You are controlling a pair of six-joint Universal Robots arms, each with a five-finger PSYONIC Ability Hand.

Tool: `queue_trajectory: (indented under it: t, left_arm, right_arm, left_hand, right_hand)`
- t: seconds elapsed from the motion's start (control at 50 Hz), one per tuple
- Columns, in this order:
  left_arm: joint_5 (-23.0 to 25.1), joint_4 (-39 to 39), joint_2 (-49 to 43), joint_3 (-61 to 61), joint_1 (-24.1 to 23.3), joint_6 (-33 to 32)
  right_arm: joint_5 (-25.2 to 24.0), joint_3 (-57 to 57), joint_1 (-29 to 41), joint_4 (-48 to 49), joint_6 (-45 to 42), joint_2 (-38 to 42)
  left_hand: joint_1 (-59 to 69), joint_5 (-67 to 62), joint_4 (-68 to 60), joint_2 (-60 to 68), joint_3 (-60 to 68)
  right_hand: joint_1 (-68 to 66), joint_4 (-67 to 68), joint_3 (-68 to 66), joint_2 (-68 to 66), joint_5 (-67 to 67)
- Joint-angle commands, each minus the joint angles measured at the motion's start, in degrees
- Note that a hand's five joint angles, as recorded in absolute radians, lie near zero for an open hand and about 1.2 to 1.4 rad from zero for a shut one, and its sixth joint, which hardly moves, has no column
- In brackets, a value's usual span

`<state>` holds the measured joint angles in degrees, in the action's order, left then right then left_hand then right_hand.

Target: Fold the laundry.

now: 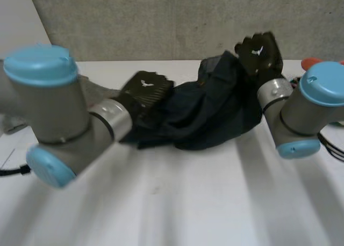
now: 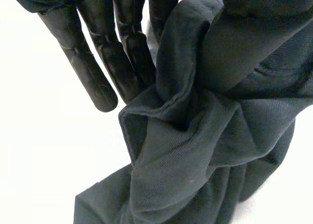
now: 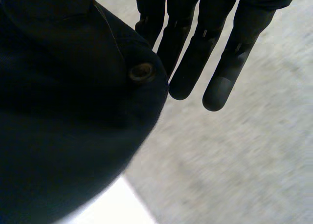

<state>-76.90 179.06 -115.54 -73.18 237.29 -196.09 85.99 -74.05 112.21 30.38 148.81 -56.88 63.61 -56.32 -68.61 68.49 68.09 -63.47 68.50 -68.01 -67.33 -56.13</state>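
A dark navy garment [image 1: 204, 111] hangs bunched between my two hands above the white table [image 1: 188, 203]. My left hand [image 1: 146, 91] holds its left end well above the table. In the left wrist view the fingers [image 2: 93, 72] run straight beside gathered folds of the garment [image 2: 195, 150], which is pinched on the thumb side. My right hand [image 1: 260, 52] is raised higher at the garment's right end. In the right wrist view the fingers [image 3: 222, 62] point out past an edge of the garment [image 3: 63, 126] that carries a metal button [image 3: 142, 72].
A grey wall [image 1: 177, 20] stands close behind the table's far edge. An orange-red object [image 1: 310, 62] lies at the far right behind my right arm. A grey piece of cloth [image 1: 101, 89] shows behind my left forearm.
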Motion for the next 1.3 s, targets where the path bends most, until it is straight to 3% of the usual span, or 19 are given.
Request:
queue_trajectory:
  t: [0.02, 0.06, 0.08, 0.1, 0.12, 0.2, 0.24, 0.36, 0.4, 0.52, 0.62, 0.68, 0.8, 0.9, 1.04, 1.1, 1.14, 1.18, 1.3]
  left_arm:
    - [-9.57, 9.98, -3.61, -3.99, -15.77, 3.69]
    - [-10.63, 11.13, -6.35, -3.38, -18.43, 3.7]
    - [-11.07, 11.49, -7.32, -2.94, -19.57, 3.7]
    - [-11.77, 11.66, -9.07, -1.8, -21.24, 3.0]
    - [-12.04, 11.67, -9.61, -1.09, -21.6, 2.91]
    - [-12.22, 11.4, -9.0, -0.56, -21.61, 3.08]
    - [-12.31, 11.49, -7.77, -0.91, -20.65, 2.99]
    - [-11.87, 11.49, 3.47, -6.62, -10.63, 2.82]
    - [-11.69, 11.58, 6.98, -9.33, -7.3, 2.82]
    - [-11.52, 11.58, 9.11, -14.7, -3.15, 2.82]
    - [-11.43, 10.44, 5.79, -19.36, 0.36, 2.82]
    - [-11.34, 9.12, 2.79, -20.33, 0.54, 2.82]
    - [-9.76, 7.45, -1.52, -19.72, 0.19, 3.17]
    - [-6.6, 7.36, -4.25, -18.49, 0.1, 3.43]
    - [-1.68, 7.18, -7.06, -16.12, -0.16, 3.87]
    - [-1.59, 6.66, -8.03, -14.98, -0.34, 3.87]
    - [-1.59, 5.44, -8.29, -14.28, -0.77, 3.96]
    - [-1.93, 4.38, -8.29, -13.57, -1.3, 3.96]
    - [-3.96, 1.91, -3.13, -11.28, -2.18, 3.96]
  right_arm:
    - [-8.29, 3.04, -4.19, 11.54, 0.52, 7.65]
    - [-9.17, 3.04, -4.72, 11.98, 0.61, 8.97]
    - [-9.69, 2.26, -4.98, 11.12, 0.61, 9.59]
    - [-9.61, 1.73, -5.16, 10.41, 0.52, 9.59]
    - [-9.52, 1.2, -5.42, 9.45, 0.35, 9.59]
    - [-6.81, -1.88, -7.88, 3.21, 0.6, 7.84]
    - [-3.74, -3.8, -9.28, -1.43, 0.7, 5.39]
    - [1.99, -9.08, -10.52, -14.89, 0.08, -7.35]
    - [1.82, -11.62, -10.61, -20.5, 0.08, -12.78]
    - [1.12, -19.17, -9.99, -35.08, -0.18, -25.18]
    - [0.15, -26.3, -9.55, -45.39, -0.18, -30.39]
    - [-1.78, -31.21, -9.46, -47.78, -0.36, -30.66]
    - [-4.95, -39.05, -10.17, -42.08, 0.17, -30.57]
    - [-5.31, -45.11, -9.56, -27.78, 2.36, -29.87]
    - [-4.6, -46.8, -7.97, -16.85, 7.99, -23.38]
    - [-4.16, -46.1, -6.57, -13.69, 8.52, -19.77]
    - [-3.64, -45.13, -6.39, -11.05, 8.78, -18.62]
    - [-3.11, -44.78, -6.3, -9.38, 8.78, -18.36]
    - [-2.49, -41.44, -6.39, -9.28, 7.38, -24.05]
  left_hand:
    - [16.39, -13.68, -11.39, 11.51, 11.91]
    - [13.25, -10.54, -8.25, 8.37, 8.77]
    - [-2.61, 5.31, 7.6, -7.48, -7.08]
    - [-37.24, 39.94, 42.23, -42.11, -41.71]
    - [-47.74, 50.45, 52.74, -52.62, -52.21]
    - [-51.71, 54.42, 56.71, -56.59, -56.19]
    - [-51.38, 54.09, 56.38, -56.26, -55.85]
    - [-50.04, 52.74, 55.03, -54.91, -54.51]
    - [-50.03, 52.74, 55.03, -54.91, -54.51]
    - [-48.69, 51.4, 53.68, -53.57, -53.16]
    - [-43.5, 46.21, 48.5, -48.38, -47.97]
    - [-42.46, 45.17, 47.46, -47.34, -46.94]
    - [-38.93, 41.64, 43.93, -43.81, -43.4]
    - [-34.9, 37.61, 39.9, -39.78, -39.38]
    - [-10.71, 13.42, 15.7, -15.58, -15.18]
    - [5.26, -2.55, -0.26, 0.38, 0.78]
    - [16.34, -13.63, -11.35, 11.47, 11.87]
    - [16.39, -13.68, -11.39, 11.51, 11.91]
    - [16.39, -13.68, -11.39, 11.51, 11.91]
  right_hand:
    - [-16.53, 11.5, -11.99, -12.67, -13.87]
    - [-14.26, 9.23, -9.72, -10.4, -11.6]
    - [21.23, -26.26, 25.77, 25.09, 23.89]
    - [43.07, -48.1, 47.61, 46.93, 45.73]
    - [53.47, -58.5, 58.01, 57.33, 56.13]
    - [53.47, -58.5, 58.01, 57.33, 56.13]
    - [53.47, -58.5, 58.01, 57.33, 56.13]
    - [53.47, -58.5, 58.01, 57.33, 56.13]
    - [53.47, -58.5, 58.01, 57.33, 56.13]
    - [53.47, -58.5, 58.01, 57.33, 56.13]
    - [52.55, -57.58, 57.09, 56.41, 55.21]
    - [45.18, -50.21, 49.72, 49.04, 47.84]
    - [42.45, -47.48, 46.99, 46.31, 45.11]
    - [42.45, -47.48, 46.99, 46.31, 45.11]
    - [40.44, -45.47, 44.98, 44.3, 43.1]
    - [26.51, -31.54, 31.05, 30.37, 29.17]
    - [5.2, -10.23, 9.74, 9.06, 7.86]
    - [-16.31, 11.28, -11.77, -12.46, -13.65]
    - [-16.53, 11.5, -11.99, -12.67, -13.87]
